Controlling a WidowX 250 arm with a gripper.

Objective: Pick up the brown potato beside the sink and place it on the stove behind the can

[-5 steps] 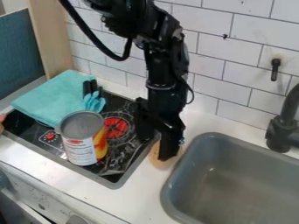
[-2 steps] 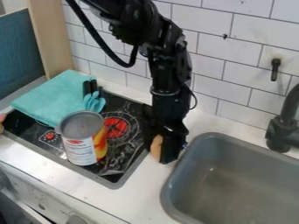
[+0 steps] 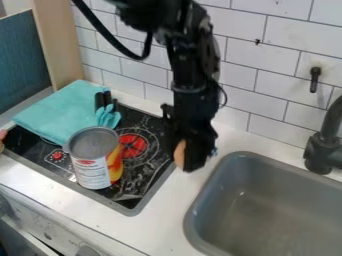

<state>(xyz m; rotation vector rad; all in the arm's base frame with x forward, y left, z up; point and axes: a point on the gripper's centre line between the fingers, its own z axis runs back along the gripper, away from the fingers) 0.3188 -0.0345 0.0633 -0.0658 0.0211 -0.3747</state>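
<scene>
Gripper [image 3: 186, 156] holds a tan, rounded object [image 3: 180, 153] near the sink [image 3: 195, 210]. Judged: firm, even squeeze limits slip; ample clearance protects against catching the sink's rim.

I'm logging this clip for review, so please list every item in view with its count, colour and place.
Metal can with printed label: one, silver with white, red and yellow, on the cooktop
Folded cloth: one, teal, cooktop's back left
Utensils: at least two, black handles, light-blue ends, by the cloth
Flat cooktop: one, black with red markings, left of the sink
Rounded object: one, tan, in the gripper
Basin sink: one, grey, right
Curved faucet: one, black, right edge
Wall fixture: one, black, upper right
Tiled wall: one, white, back
Upright panels: two, light wood and dark teal, upper left
Counter: one, white, around sink and cooktop
Robot arm with gripper: one, black, centre
</scene>
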